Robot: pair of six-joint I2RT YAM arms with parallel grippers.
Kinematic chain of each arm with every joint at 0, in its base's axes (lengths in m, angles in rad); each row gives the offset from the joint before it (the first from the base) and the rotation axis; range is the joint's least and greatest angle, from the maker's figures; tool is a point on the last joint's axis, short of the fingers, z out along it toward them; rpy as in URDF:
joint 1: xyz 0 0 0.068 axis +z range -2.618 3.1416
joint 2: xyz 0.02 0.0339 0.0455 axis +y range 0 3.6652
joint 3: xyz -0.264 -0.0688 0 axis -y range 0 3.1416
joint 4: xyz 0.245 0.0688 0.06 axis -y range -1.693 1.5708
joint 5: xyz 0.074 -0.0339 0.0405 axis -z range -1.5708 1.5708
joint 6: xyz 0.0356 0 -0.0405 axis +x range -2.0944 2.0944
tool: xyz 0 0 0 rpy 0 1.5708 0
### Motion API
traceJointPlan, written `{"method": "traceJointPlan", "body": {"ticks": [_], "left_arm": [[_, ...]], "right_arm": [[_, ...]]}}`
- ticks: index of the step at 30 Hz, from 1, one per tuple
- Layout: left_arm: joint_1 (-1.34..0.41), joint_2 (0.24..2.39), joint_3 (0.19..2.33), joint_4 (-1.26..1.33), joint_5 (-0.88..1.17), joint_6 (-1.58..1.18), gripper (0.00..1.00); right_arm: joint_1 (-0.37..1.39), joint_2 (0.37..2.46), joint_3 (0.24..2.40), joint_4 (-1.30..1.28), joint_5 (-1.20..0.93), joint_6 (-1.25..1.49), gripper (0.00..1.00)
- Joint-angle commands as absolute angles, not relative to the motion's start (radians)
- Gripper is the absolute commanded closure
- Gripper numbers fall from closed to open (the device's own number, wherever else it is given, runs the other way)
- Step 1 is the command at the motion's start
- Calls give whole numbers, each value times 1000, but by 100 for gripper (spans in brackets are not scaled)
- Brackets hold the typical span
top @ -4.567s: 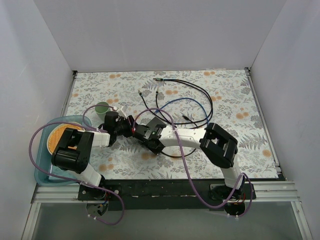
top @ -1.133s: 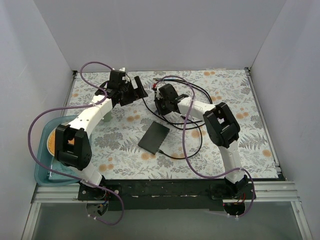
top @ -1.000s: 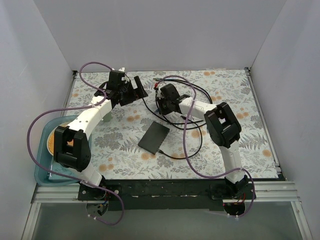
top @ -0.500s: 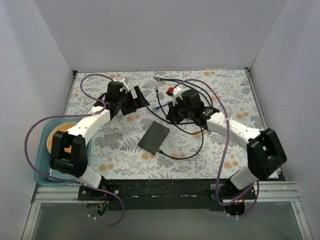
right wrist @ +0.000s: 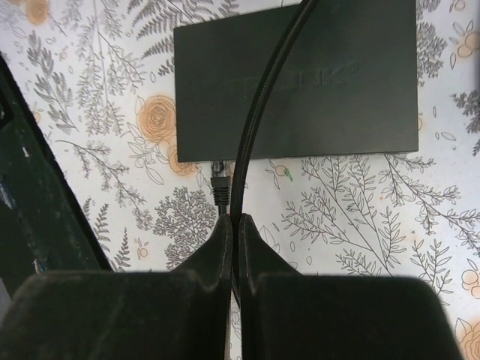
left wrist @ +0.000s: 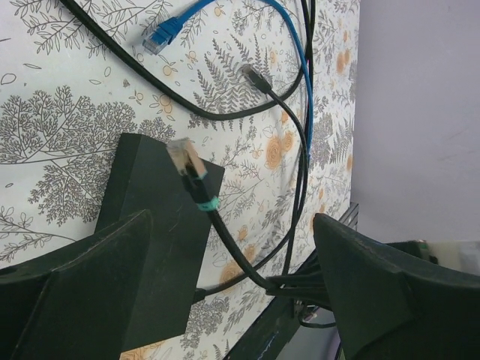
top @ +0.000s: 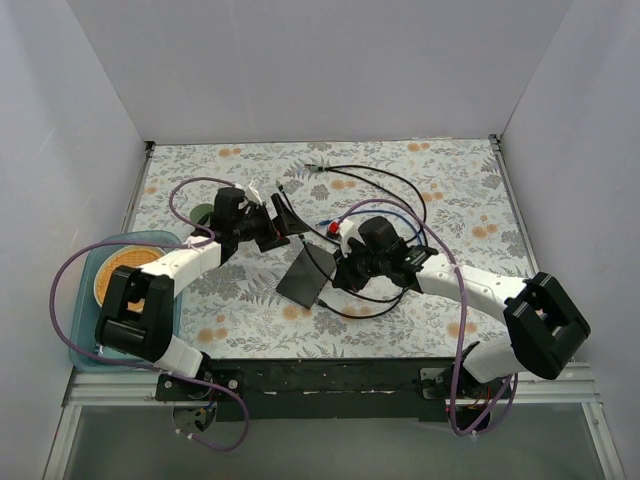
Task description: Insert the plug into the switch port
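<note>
The flat dark grey switch box (top: 307,275) (right wrist: 330,82) lies on the floral table. Its sockets are hidden. A black connector (right wrist: 220,184) sits in its long near edge. My right gripper (top: 343,272) (right wrist: 235,221) is shut on a black cable (right wrist: 259,112) that runs up over the box. That cable ends in the plug (left wrist: 184,159), clear-tipped with a teal band, hanging just above the box (left wrist: 161,262). My left gripper (top: 281,222) (left wrist: 231,221) is open at the box's far end, the plug's cable passing between its fingers without touching them.
A teal tray (top: 82,330) with an orange dish sits at the left edge, and a green cup (top: 203,213) stands behind my left arm. A blue cable (left wrist: 161,34) and loose black cables (top: 385,180) lie behind the box. White walls close three sides.
My right arm swung from the back of the table toward the box, bringing the black cable with it. My left arm moved nearer and right, toward the box's far end.
</note>
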State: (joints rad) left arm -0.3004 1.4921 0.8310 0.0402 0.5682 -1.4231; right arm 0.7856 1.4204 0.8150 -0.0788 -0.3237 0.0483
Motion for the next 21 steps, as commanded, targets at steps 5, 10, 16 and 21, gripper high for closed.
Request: {"method": "traceJointPlan", "body": {"ticks": [5,10,16,21], "left_arm": [[-298,1534,845,95,618,-1419,18],[-299,1546,850,127,612,-1427,29],[-301,1586,861,152,640,-1431,64],[-305,1560,841,170,617,-1445,100]], "right_arm": [[805,1345,838,-46,-342,48,99],[825,1338,830,-61,-347,38,99],[844,1298,821,-61,-345,46,99],[848,1295,821,-68,-325,46,99]]}}
